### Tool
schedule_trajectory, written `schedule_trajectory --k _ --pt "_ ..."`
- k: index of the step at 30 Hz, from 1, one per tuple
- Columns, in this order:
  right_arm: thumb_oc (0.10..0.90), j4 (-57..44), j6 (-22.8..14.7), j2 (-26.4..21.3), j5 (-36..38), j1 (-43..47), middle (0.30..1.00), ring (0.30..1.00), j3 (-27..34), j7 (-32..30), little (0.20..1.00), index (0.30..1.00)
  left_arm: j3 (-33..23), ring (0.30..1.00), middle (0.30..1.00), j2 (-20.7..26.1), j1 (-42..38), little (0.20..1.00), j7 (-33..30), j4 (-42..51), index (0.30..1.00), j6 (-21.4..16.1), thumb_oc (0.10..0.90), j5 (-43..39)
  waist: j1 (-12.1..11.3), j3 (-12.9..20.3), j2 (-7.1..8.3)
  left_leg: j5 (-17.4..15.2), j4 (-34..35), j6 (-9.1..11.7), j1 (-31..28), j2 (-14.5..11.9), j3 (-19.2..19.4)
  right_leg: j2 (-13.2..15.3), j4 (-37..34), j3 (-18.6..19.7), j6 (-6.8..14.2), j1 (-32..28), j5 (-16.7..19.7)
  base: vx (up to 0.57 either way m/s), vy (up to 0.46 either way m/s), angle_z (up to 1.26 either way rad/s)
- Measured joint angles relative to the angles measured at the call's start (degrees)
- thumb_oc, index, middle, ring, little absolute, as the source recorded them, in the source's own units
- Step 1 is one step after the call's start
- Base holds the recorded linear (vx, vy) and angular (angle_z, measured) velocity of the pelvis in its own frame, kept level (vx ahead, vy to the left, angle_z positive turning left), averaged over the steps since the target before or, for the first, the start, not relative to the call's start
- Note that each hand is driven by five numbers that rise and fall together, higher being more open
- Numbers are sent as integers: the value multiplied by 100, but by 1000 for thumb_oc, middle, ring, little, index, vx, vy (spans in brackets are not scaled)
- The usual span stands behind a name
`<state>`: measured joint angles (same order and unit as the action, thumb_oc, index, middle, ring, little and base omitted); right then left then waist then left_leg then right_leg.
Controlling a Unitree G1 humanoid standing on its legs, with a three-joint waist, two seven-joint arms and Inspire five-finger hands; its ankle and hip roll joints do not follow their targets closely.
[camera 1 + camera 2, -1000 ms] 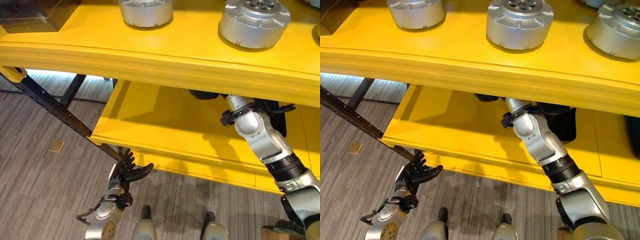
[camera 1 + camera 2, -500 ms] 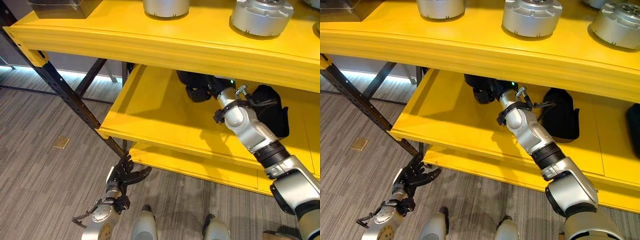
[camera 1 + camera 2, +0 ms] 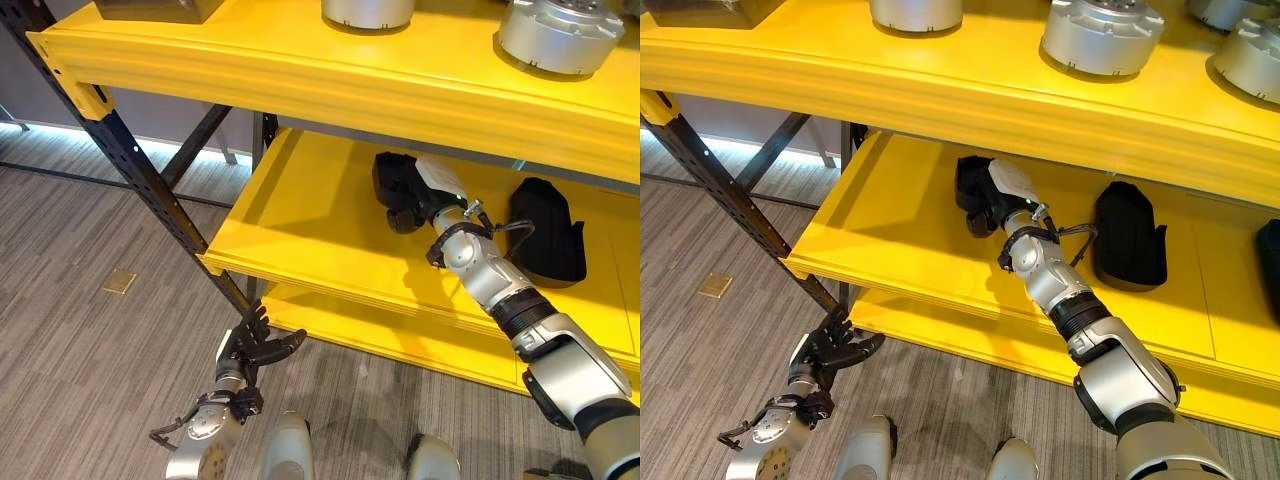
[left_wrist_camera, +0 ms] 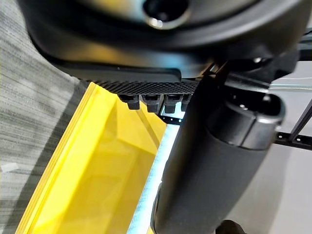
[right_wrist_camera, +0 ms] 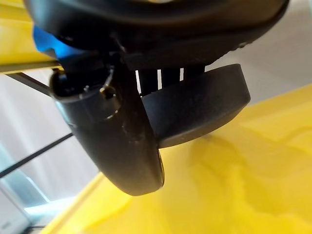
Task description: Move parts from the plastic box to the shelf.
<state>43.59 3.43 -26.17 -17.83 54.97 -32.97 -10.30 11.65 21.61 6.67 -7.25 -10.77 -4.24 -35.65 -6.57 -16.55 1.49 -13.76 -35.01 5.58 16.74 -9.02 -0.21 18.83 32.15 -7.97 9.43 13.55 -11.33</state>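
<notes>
My right hand (image 3: 436, 186) reaches onto the lower yellow shelf (image 3: 310, 240) and is shut on a black part (image 3: 390, 176) that is held above the shelf surface. In the right wrist view the thumb (image 5: 127, 146) and the fingers pinch this rounded black part (image 5: 204, 105) just over the yellow board. My left hand (image 3: 256, 348) hangs low over the floor in front of the shelf, open and holding nothing; the shelf's yellow edge (image 4: 97, 161) shows past it in the left wrist view.
A second black part (image 3: 546, 232) lies further right on the lower shelf. Silver round parts (image 3: 558, 34) stand on the upper shelf, with a dark plastic box (image 3: 160, 8) at its left end. A black perforated post (image 3: 130, 160) slants down the shelf's left side.
The camera has tilted, so the lower shelf shows more fully. My right hand with the black part has come out from under the upper shelf's edge. The left hand has stayed put.
</notes>
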Motion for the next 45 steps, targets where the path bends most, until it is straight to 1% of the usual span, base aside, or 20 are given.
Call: schedule_trajectory --k 3,6,8,11,15,20,26,35,38,45 --pt "400 483 53 183 0 82 300 300 -14 -6 300 300 59 1000 1000 4 -14 1000 0 -8 1000 1 900 -2 -4 -37 66 -102 -160 -49 84 -5 -19 11 34 -3 11 10 -17 0 0 0" --pt "400 850 64 358 -1 210 300 300 -75 -5 300 300 77 1000 1000 13 -36 1000 -2 -3 1000 0 900 -4 -19 -46 80 -216 -384 -64 231 1 -17 29 124 42 48 116 -43 0 9 -1" --pt "400 903 65 408 0 232 300 300 -86 -6 300 300 100 1000 1000 20 -41 1000 -5 -4 1000 0 900 -4 -38 -47 82 -251 -502 -47 312 12 -13 44 190 64 57 175 -54 0 0 0" --pt "400 928 71 451 0 247 300 300 -201 -7 300 300 183 1000 1000 41 -75 1000 -13 -4 1000 0 900 -4 -44 -68 91 -369 -677 -102 356 31 6 93 283 117 30 203 -117 0 0 0" --pt "400 946 68 476 2 247 300 300 -201 -16 300 300 182 1000 1000 69 -139 1000 -89 -5 1000 -2 900 -1 -20 -74 85 -432 -778 -116 405 28 -1 100 333 127 50 220 -151 1 -9 2" --pt "400 1286 42 599 5 286 300 300 -205 -29 300 300 183 1000 1000 81 -138 1000 -120 -4 1000 -3 900 0 -36 -84 70 -430 -770 -100 425 4 -33 102 458 128 102 299 -219 1 -29 0" --pt "400 1565 57 606 11 302 300 300 -205 -29 300 300 301 1000 1000 185 -138 1000 -112 -4 1000 -30 900 0 -25 -114 35 -400 -750 -45 510 3 -96 87 591 83 77 400 -315 -9 -33 4" --pt "400 1598 49 597 16 357 300 300 -194 -34 300 300 301 1000 1000 190 -148 1000 -109 -5 1000 -48 900 0 20 -150 -21 -399 -753 -43 509 -1 -132 89 621 77 81 403 -336 -1 -2 0" --pt "400 1754 -56 608 20 385 300 300 -179 -80 300 300 305 1000 1000 190 -150 1000 -107 -5 1000 -50 900 0 12 -151 -24 -395 -753 -37 508 1 -129 89 627 81 81 405 -336 -1 -13 0" --pt "400 1785 -59 625 20 398 300 300 -174 -88 300 300 406 1000 1000 203 -156 1000 -103 -4 1000 -50 900 0 27 -151 -25 -395 -750 -36 508 -8 -125 86 626 97 81 419 -336 0 -5 0"
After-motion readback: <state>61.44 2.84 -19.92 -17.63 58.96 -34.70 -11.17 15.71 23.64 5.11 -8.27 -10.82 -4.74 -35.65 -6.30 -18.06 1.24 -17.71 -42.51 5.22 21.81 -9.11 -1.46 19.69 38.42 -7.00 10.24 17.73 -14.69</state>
